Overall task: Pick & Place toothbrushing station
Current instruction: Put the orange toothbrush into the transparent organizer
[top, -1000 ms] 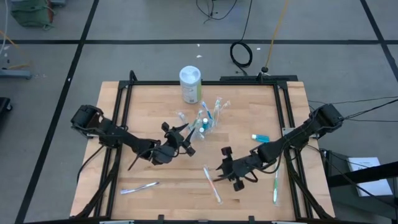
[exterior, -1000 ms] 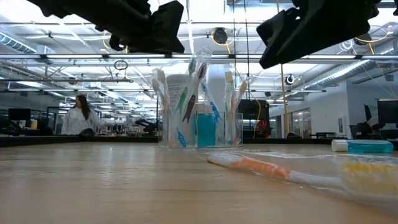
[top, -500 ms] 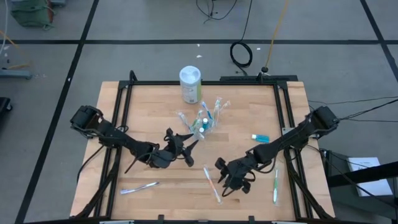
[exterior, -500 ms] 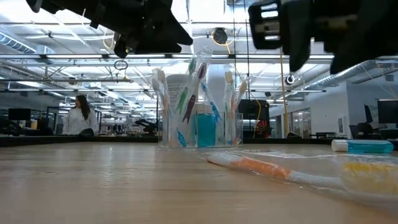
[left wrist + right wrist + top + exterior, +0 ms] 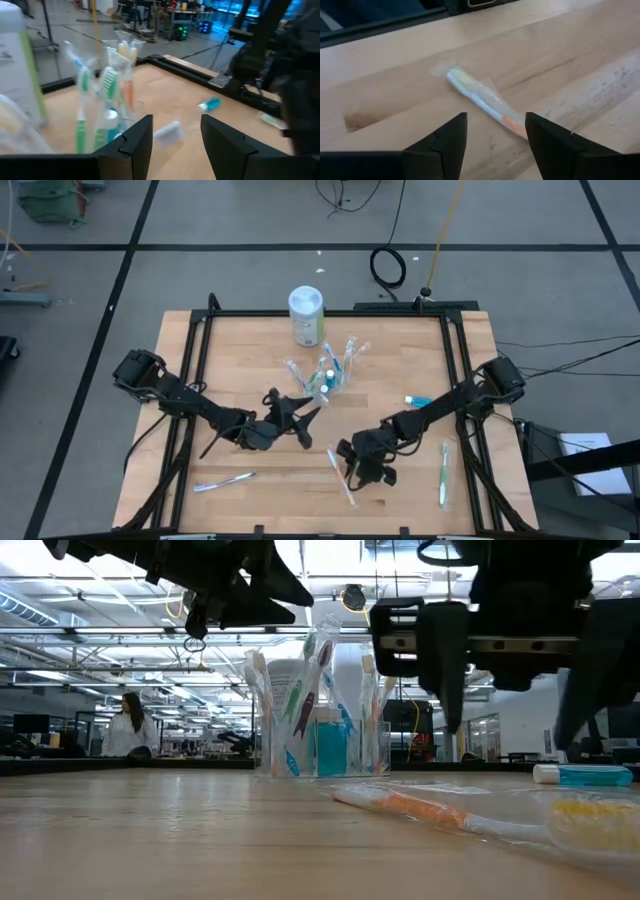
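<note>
**Right gripper lining up on a loose toothbrush**

Right gripper [image 5: 352, 472] hangs above the near middle of the table [image 5: 250, 380], fingers apart and holding nothing. The wrist view looks down at a slant between them at a wrapped toothbrush with an orange handle [image 5: 482, 103] lying flat on the wood. It runs roughly along the gap between the fingers rather than across it.

To do this pick well, I judge the wrist should turn so the fingers straddle the handle crosswise, then descend until the tips nearly touch the wood before closing. The thin handle and loose wrapper could slip, so gripping mid-handle seems safest.

The clear cup [image 5: 328, 376], already holding several brushes and a teal tube, stands toward the far middle, just right of the left gripper [image 5: 303, 418], whose fingers are also spread and empty. The carry must clear that arm. Other loose items remain: a green brush [image 5: 442, 476] near right, another brush [image 5: 224, 481] near left, and a teal tube [image 5: 419, 401] at right.
</note>
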Controlling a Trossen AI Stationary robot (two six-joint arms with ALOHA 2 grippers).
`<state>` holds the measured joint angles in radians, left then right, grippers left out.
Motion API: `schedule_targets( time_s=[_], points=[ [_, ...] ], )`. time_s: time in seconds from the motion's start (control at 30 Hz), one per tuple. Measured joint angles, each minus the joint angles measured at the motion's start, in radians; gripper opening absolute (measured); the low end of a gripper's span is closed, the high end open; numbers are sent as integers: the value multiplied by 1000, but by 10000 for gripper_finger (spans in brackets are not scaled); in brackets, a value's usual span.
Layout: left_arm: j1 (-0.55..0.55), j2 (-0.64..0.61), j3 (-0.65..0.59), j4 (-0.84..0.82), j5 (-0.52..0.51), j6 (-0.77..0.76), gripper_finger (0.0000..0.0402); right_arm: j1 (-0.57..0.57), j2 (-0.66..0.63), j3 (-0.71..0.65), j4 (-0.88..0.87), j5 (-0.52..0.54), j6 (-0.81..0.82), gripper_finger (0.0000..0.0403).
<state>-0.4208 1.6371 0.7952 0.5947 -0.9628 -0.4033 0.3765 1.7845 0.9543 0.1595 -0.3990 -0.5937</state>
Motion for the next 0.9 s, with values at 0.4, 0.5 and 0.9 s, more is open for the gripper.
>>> schedule_targets(
  time_s=[0.4, 0.5, 0.9],
  points=[
    [-50, 0, 0, 69, 126, -52, 173, 5, 116, 1, 255, -49, -20, 196],
    [-78, 0, 0, 111, 124, -20, 173, 3, 142, -1, 280, -47, 29, 196],
    [-190, -107, 0, 115, 115, 74, 173, 18, 249, 2, 364, 84, -45, 172]
  ],
)
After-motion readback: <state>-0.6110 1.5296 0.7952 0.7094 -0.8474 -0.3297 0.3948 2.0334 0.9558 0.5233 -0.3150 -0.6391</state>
